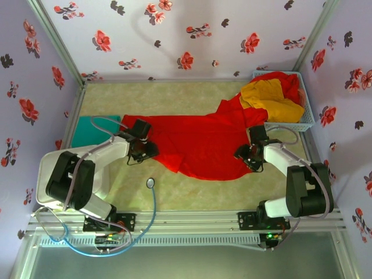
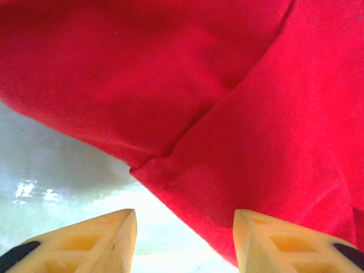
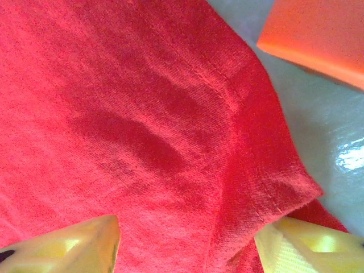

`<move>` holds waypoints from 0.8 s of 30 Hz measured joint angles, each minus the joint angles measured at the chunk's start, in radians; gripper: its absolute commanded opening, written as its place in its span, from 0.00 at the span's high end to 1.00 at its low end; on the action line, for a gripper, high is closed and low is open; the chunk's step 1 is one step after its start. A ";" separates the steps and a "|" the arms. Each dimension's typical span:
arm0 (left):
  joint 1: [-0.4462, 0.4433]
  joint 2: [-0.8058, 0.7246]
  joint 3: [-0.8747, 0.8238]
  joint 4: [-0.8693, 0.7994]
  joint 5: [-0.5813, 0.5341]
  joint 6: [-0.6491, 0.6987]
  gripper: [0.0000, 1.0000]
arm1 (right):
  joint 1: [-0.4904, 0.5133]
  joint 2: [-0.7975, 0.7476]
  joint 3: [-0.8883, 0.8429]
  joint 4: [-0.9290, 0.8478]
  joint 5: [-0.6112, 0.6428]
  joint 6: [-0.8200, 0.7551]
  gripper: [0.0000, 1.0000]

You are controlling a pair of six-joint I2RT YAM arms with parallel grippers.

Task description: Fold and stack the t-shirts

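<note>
A red t-shirt (image 1: 197, 142) lies spread and creased across the middle of the table. My left gripper (image 1: 142, 150) sits at its left edge. In the left wrist view that gripper (image 2: 185, 219) is open, and the shirt's folded edge (image 2: 227, 114) reaches down to the right finger. My right gripper (image 1: 244, 156) rests on the shirt's right side. The right wrist view has it (image 3: 187, 224) open and wide, with red cloth (image 3: 142, 114) lying between the fingers and a hem by the right one. A teal-green t-shirt (image 1: 93, 132) lies flat at the left. A mustard-yellow t-shirt (image 1: 270, 96) is in the basket.
The pale blue mesh basket (image 1: 308, 116) stands at the back right, with more red cloth (image 1: 288, 81) in it beside the mustard shirt. A blue stethoscope with a round disc end (image 1: 150, 182) lies on the table near the front. Flowered walls close in the sides.
</note>
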 measured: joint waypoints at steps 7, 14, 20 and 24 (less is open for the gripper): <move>-0.014 0.056 0.000 0.040 0.008 -0.019 0.67 | 0.000 0.000 0.000 0.001 0.000 0.000 0.35; -0.018 0.070 0.005 0.050 0.014 -0.032 0.95 | 0.000 0.000 0.000 0.001 0.000 0.000 0.35; -0.019 0.069 0.042 -0.004 0.014 -0.035 1.00 | 0.000 0.001 0.000 0.001 0.000 0.000 0.36; -0.019 0.067 0.090 -0.074 0.014 -0.034 1.00 | 0.000 0.002 0.000 0.001 0.000 0.000 0.36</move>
